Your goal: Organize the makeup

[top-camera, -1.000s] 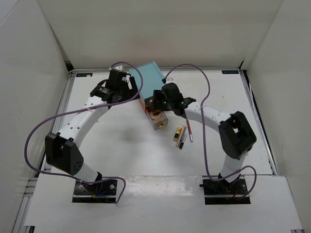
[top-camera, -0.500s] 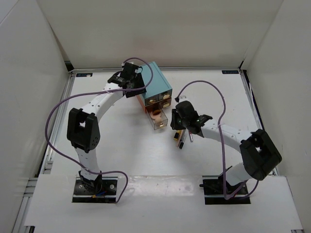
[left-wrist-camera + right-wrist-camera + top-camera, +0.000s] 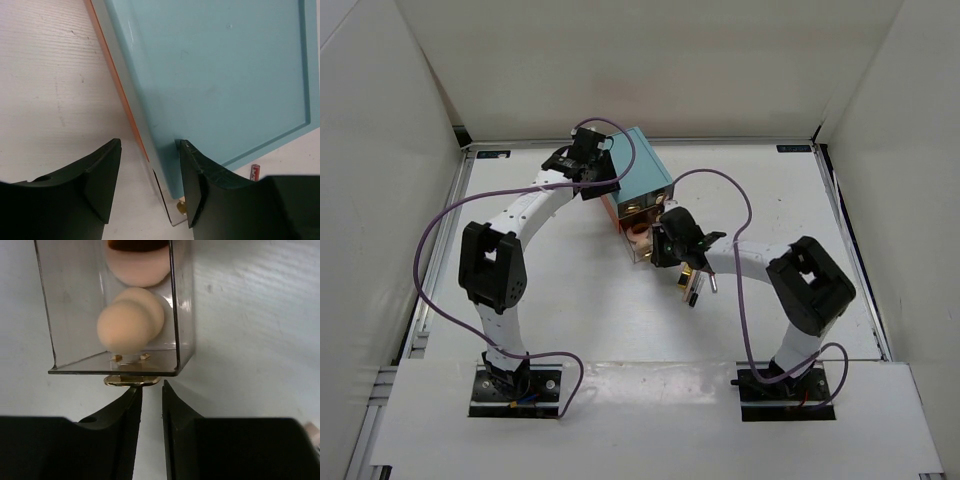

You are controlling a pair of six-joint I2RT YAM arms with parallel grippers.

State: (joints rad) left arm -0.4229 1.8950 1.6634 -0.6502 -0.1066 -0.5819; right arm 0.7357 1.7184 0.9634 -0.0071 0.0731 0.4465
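Two peach sponges (image 3: 131,322) lie in a clear drawer (image 3: 172,315) pulled out of the teal box (image 3: 640,170). My right gripper (image 3: 150,387) sits at the drawer's front. Its jaws stand a narrow gap apart with nothing between them, and the left fingertip touches the gold handle (image 3: 131,381). In the top view this gripper (image 3: 658,247) is just left of a gold lipstick tube (image 3: 687,273) and a slim black stick (image 3: 695,292) on the table. My left gripper (image 3: 150,145) straddles the teal box's (image 3: 225,75) side edge. Its jaws are partly open and the left finger is clear of the box.
White walls close in the table on three sides. Purple cables loop over both arms. A second drawer with a gold handle (image 3: 663,203) shows on the box's front. A small red item (image 3: 255,171) lies beyond the box in the left wrist view.
My right gripper has swung left from the loose makeup to the clear drawer's handle and its jaws have narrowed. The left jaws have narrowed around the box's edge.
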